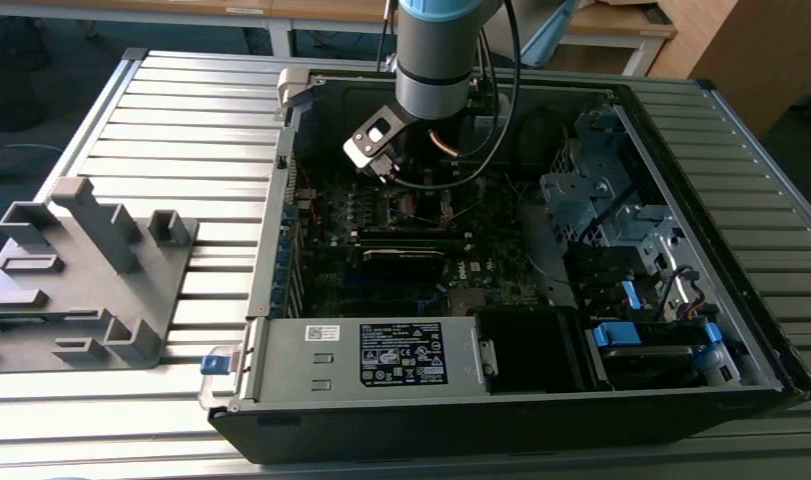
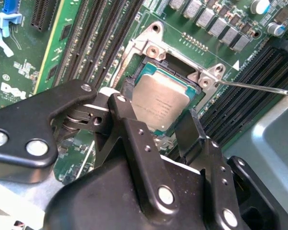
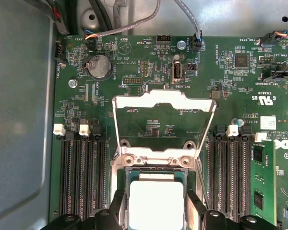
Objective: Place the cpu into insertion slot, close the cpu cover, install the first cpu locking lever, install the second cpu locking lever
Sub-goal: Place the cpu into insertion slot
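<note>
Your gripper (image 2: 160, 103) is around the chip (image 3: 156, 203) in the socket (image 2: 153, 62).
It is open beside the chip's edges; the cover (image 3: 134, 99) stands raised.

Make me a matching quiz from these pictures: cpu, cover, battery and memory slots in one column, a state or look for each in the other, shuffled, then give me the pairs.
1. cpu
2. cover
3. battery
4. memory slots

A. long, black
B. swung up open
C. lying in the slot
D. round, silvery

Pairs: 1-C, 2-B, 3-D, 4-A
</note>
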